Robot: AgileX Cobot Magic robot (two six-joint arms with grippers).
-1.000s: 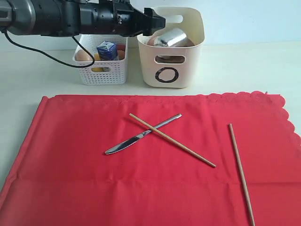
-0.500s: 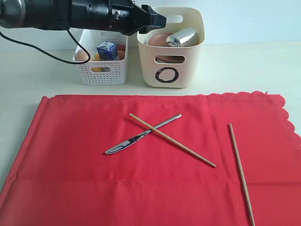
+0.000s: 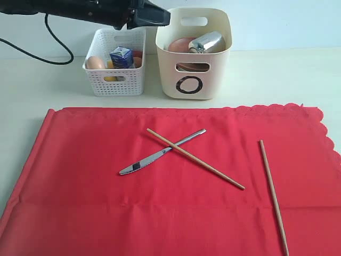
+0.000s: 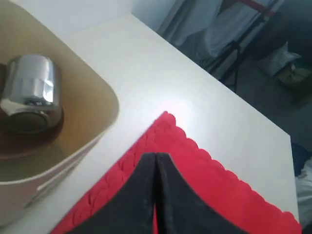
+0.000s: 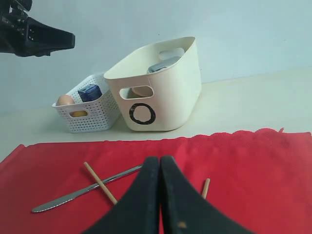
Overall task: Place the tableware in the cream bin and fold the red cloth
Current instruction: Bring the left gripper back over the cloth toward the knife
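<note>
Exterior view
- Left gripper (image 3: 160, 17): jaws pressed together on nothing, in the air over the white basket (image 3: 114, 85), tip just beside the cream bin's rim.
- Cream bin (image 3: 210, 80): upright on the table (image 3: 277, 74) behind the cloth, just beside the white basket, "O" mark facing the camera.
- Steel cup (image 3: 209, 41): tilted on its side inside the cream bin, next to the brown plate (image 3: 178, 45).
- Red cloth (image 3: 80, 192): spread flat and unfolded, scalloped edge along the far and right sides.
- Knife (image 3: 160, 154): on the cloth, left of centre.
- Crossed chopstick (image 3: 208, 169): lies over the knife near its handle.
- Lone chopstick (image 3: 273, 197): on the cloth's right part, apart from the others.
- White basket contents: milk carton (image 3: 121, 56), egg (image 3: 96, 63).

Left wrist view
- Left gripper (image 4: 156, 155): fingers meet in a closed seam, empty.
- Cream bin (image 4: 100, 117): one corner shows, with the steel cup (image 4: 31, 95) lying inside.
- Red cloth (image 4: 204, 180): scalloped corner on the pale table (image 4: 170, 78).

Right wrist view
- Right gripper (image 5: 160, 158): fingers closed together, nothing between them, over the red cloth (image 5: 258, 170).
- Knife (image 5: 73, 196) and crossed chopstick (image 5: 100, 183): on the cloth, near the fingers.
- Lone chopstick (image 5: 205, 187): end just beside the fingers.
- Cream bin (image 5: 170, 92): beyond the cloth, beside the white basket (image 5: 90, 119).
</note>
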